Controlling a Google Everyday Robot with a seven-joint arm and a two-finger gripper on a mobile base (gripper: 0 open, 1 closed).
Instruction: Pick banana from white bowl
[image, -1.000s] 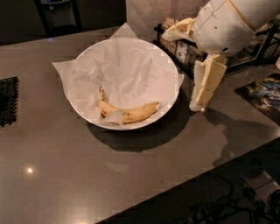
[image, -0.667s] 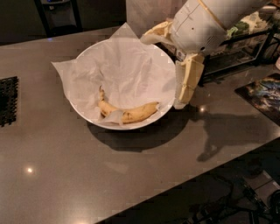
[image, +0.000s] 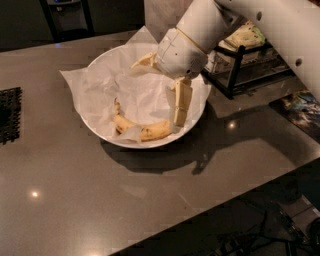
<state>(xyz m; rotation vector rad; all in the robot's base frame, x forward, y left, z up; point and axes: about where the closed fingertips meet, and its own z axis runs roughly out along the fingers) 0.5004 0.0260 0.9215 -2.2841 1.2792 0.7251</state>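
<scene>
The arm reaches in from the far right, and the gripper hangs over the right half of the white bowl. The claw is spread wide and released, with nothing between its pale yellow fingers. One finger points left across the far side of the bowl. The other points straight down toward the near right of the bowl.

The banana lies inside the bowl, along the near wall. It is curved, yellow and speckled with brown, and its stem end turns up toward the left. A fold of the crinkled white paper laps over its middle on the near side. The tip of the lower finger sits just beside the banana's right end. Whether the two touch, I cannot tell.

The paper lines the whole bowl, and its corners poke out past the rim on the left and on the far side. The bowl sits on a grey table, a little far of centre. At the right, on the far side, stands a black wire rack, just beside the bowl. A black mat lies at the left edge, well apart from everything else.
</scene>
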